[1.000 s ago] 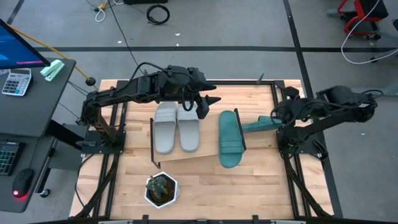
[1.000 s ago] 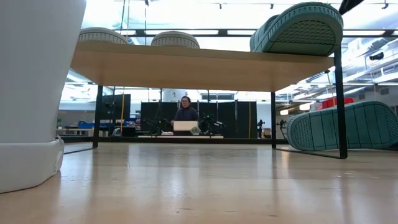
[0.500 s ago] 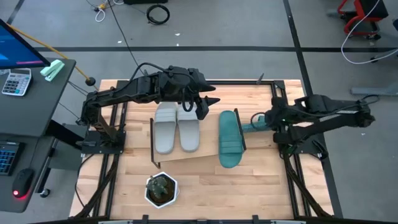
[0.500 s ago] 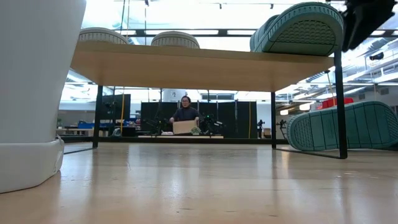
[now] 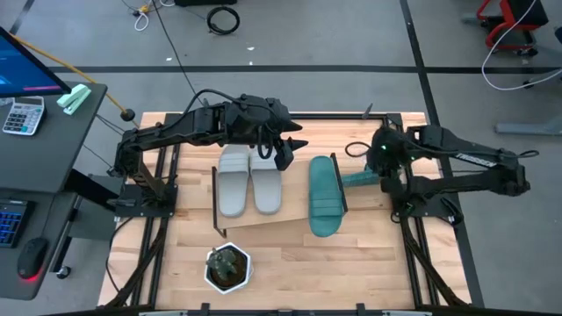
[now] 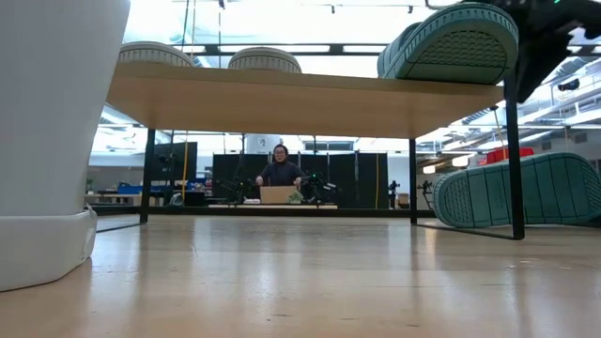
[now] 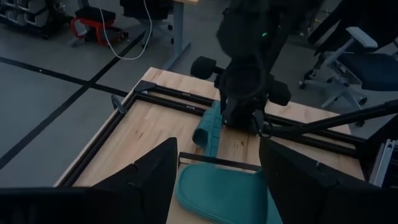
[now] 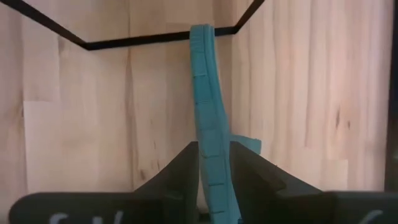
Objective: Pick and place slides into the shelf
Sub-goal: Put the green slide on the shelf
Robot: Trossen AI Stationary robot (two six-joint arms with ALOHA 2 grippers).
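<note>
Right wrist view, right jaws (image 8: 213, 163) part closed above on-edge teal slide (image 8: 209, 118), left jaws (image 5: 283, 149) wide apart, empty, above shelf (image 5: 281, 219)

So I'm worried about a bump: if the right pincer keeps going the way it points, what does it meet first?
The right pincer points down at the tabletop, its fingers above the teal slide standing on edge. It would likely meet that slide first, then the wood; depth is unclear.

Grey concrete floor (image 5: 351, 35) crossed by dark tape lines; a black coiled cable (image 5: 223, 17) lies on it. A dark side desk (image 5: 44, 132) carries a calculator (image 5: 22, 114). Distant person (image 6: 279, 167) behind black partitions (image 6: 347, 178); bright ceiling strip lights (image 6: 282, 49).
</note>
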